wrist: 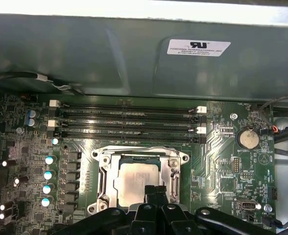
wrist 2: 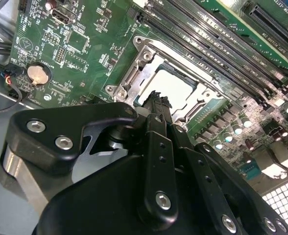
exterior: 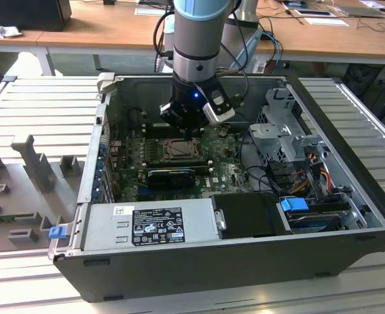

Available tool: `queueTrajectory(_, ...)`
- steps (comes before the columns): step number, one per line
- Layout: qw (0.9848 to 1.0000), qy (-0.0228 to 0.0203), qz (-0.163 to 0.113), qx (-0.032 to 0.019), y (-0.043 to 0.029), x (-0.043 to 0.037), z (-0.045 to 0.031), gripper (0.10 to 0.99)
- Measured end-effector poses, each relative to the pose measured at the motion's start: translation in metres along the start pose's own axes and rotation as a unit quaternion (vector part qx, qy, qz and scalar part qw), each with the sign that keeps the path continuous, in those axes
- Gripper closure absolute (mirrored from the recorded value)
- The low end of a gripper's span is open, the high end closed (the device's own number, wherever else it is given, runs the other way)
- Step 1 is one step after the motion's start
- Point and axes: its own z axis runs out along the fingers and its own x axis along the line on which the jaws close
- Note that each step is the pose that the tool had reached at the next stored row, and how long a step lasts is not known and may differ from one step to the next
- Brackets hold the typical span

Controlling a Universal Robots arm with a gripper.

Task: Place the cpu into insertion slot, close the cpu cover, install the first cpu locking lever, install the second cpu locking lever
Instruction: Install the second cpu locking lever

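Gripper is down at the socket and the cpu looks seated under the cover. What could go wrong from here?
1. The gripper is shut, with its tips at the edge of the cpu. A slip sideways could scrape the cpu's bare metal face or catch the cpu cover.
2. The row of capacitors stands close beside the cover, so a wide sweep might knock them.

Matt silvery metal cpu (wrist: 140, 180), dull-metal cpu cover (wrist: 104, 172), matt black hand (wrist: 155, 192)
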Motion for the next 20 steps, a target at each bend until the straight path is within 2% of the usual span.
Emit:
queueTrajectory(14,1.0000,0.0000,0.000,0.0000,-0.0104,0.0004,-0.0009,0.980)
queueTrajectory(20,1.0000,0.0003,0.000,0.0000,-0.0259,0.0010,-0.0023,0.980)
